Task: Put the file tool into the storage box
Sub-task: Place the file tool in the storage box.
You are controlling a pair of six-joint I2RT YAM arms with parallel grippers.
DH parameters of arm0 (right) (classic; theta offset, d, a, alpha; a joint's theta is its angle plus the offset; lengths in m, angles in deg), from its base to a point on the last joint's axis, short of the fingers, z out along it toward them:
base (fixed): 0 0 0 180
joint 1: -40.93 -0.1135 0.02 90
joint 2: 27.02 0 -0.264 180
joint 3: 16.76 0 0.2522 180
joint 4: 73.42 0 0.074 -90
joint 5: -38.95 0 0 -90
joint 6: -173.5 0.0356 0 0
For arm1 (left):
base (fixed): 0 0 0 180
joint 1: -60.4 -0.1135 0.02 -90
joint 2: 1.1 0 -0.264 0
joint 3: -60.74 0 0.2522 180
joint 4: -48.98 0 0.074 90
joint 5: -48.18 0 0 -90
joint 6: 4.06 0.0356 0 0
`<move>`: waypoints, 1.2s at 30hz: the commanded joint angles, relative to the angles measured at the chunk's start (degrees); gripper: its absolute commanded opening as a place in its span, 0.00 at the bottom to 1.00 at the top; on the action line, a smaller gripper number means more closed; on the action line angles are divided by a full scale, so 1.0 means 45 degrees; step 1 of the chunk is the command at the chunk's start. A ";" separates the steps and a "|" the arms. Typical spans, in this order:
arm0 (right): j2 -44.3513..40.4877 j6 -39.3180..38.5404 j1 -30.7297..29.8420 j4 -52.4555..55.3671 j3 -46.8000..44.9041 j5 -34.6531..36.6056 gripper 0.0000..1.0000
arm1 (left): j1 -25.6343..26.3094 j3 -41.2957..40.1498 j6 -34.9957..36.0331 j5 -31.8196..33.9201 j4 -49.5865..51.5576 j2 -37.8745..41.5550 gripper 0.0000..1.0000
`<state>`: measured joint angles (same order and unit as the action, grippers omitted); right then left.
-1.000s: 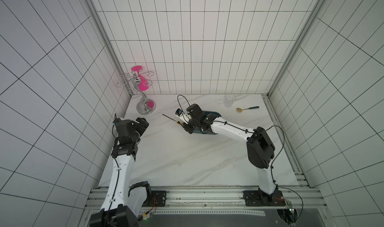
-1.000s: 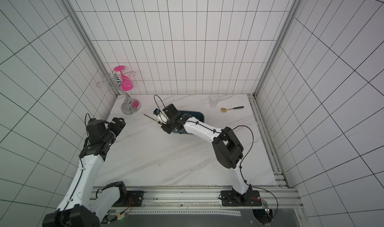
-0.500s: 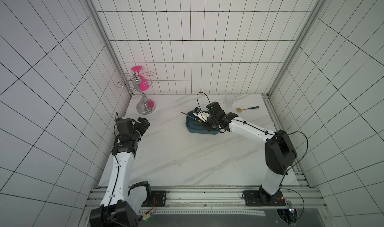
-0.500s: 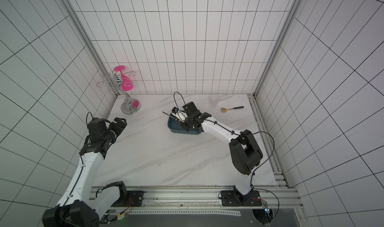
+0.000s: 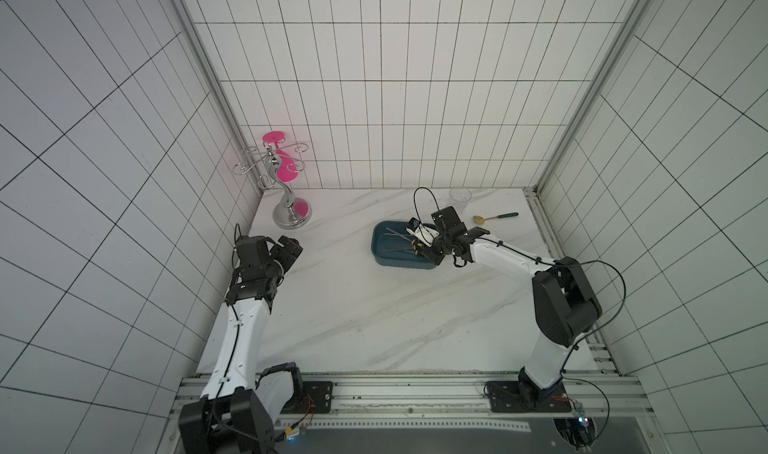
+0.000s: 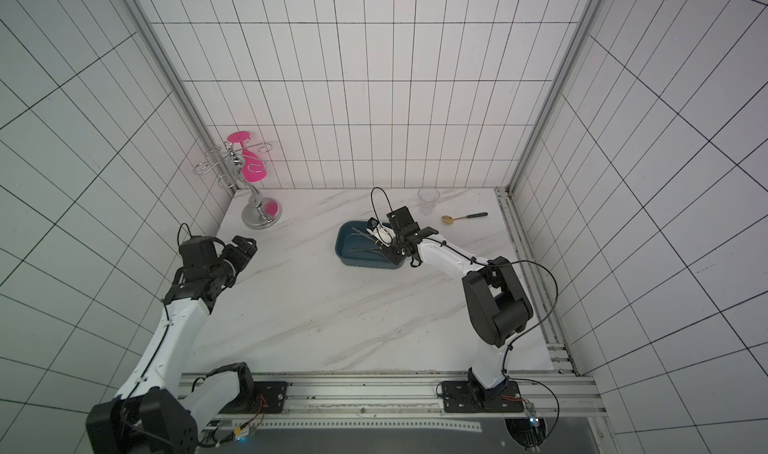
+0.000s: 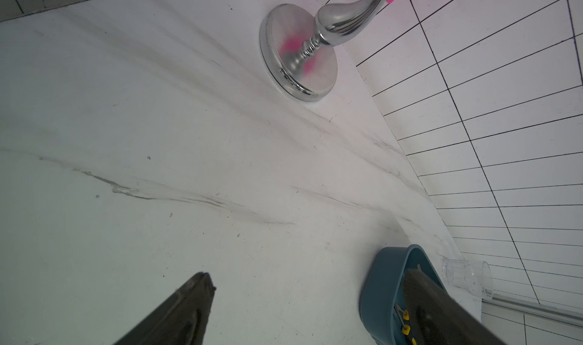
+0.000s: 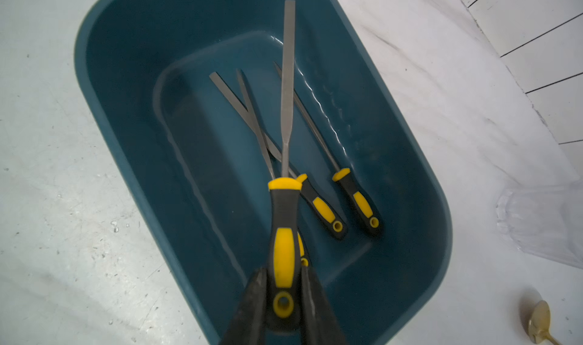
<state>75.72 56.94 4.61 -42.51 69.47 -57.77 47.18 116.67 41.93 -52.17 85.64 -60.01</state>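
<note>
We see bright, even white light and faint soft shadows — wall tiles (image 5: 415, 99) bow toward both top views' edges. Close up, the glass cup (image 8: 542, 223) blurs; the chrome stand base (image 7: 298, 59) glints.

Top views look steeply down over whole table (image 5: 374, 306); wrist cameras close, low, both catching the storage box (image 7: 383, 277) (image 8: 120, 84).

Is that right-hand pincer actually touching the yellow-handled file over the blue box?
Touching. The right wrist view shows the right pincer with its two fingers pressed against either side of the file at its yellow-and-black handle, no gap, above the storage box.
</note>
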 commanded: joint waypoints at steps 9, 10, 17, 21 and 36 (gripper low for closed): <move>0.0020 -0.0347 0.0394 -0.0403 -0.0350 -0.0715 0.42 | 0.0045 0.0376 0.0169 0.0269 -0.0116 -0.0131 0.98; 0.0074 -0.0327 0.0394 -0.0399 -0.0327 -0.0713 0.50 | 0.0064 0.0385 0.0189 0.0269 -0.0075 -0.0079 0.98; -0.0009 0.0319 0.0492 -0.0741 -0.0320 -0.0678 0.99 | 0.0351 0.0323 0.0321 0.0468 0.0126 0.0372 0.98; -0.0616 0.0771 0.0524 -0.1012 -0.0366 -0.0142 0.99 | 0.0607 0.0297 0.0450 0.0712 0.0128 0.0470 0.98; -0.6442 0.4611 0.2315 -0.4295 -0.3630 0.1103 0.99 | 0.3933 0.2196 0.3111 0.2693 -0.0718 -0.1008 0.98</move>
<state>50.43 71.14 12.30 -58.77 56.68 -53.09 63.14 125.15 50.45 -45.85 84.61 -63.71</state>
